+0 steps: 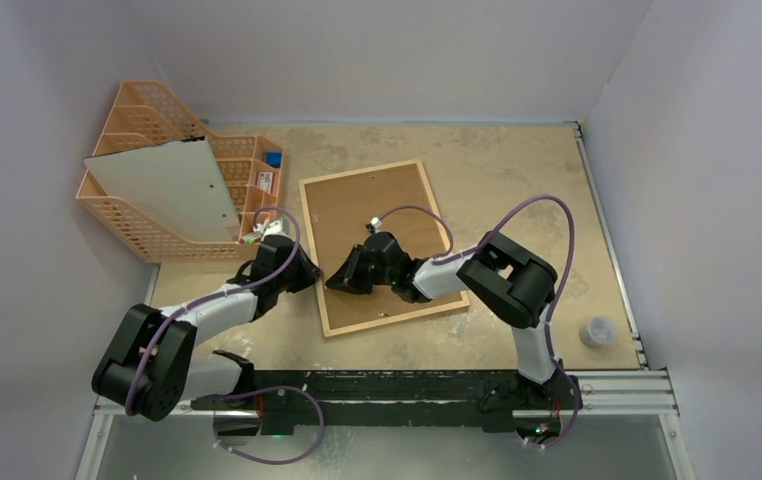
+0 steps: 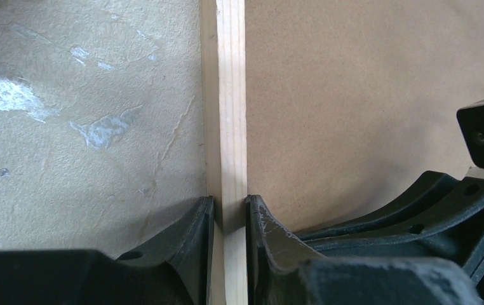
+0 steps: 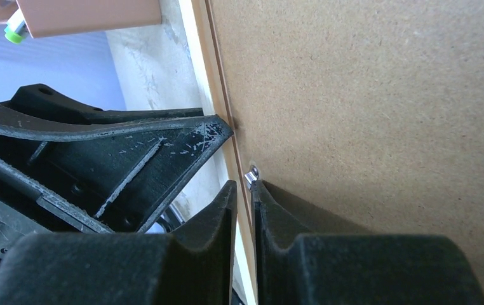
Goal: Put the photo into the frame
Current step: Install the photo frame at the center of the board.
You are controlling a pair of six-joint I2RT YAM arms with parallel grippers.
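Observation:
The frame (image 1: 397, 317) lies back up in the middle of the table, its thin light-wood edging around a brown hardboard panel (image 1: 387, 215). The photo is hidden. My left gripper (image 1: 309, 272) is at the frame's left side. In the left wrist view it (image 2: 230, 200) is shut on the wood edging (image 2: 231, 95), one finger on the table side, the other on the panel (image 2: 366, 95). My right gripper (image 1: 335, 280) reaches across the panel to the same side. In the right wrist view its fingertips are at the edging's inner edge, next to a small metal tab (image 3: 251, 173).
An orange mesh organizer (image 1: 142, 235) stands at the back left with a pale grey sheet (image 1: 167, 185) leaning on it. A small clear cup (image 1: 597, 330) sits at the near right. Walls close in on three sides, and a black rail (image 1: 407, 385) runs along the near edge.

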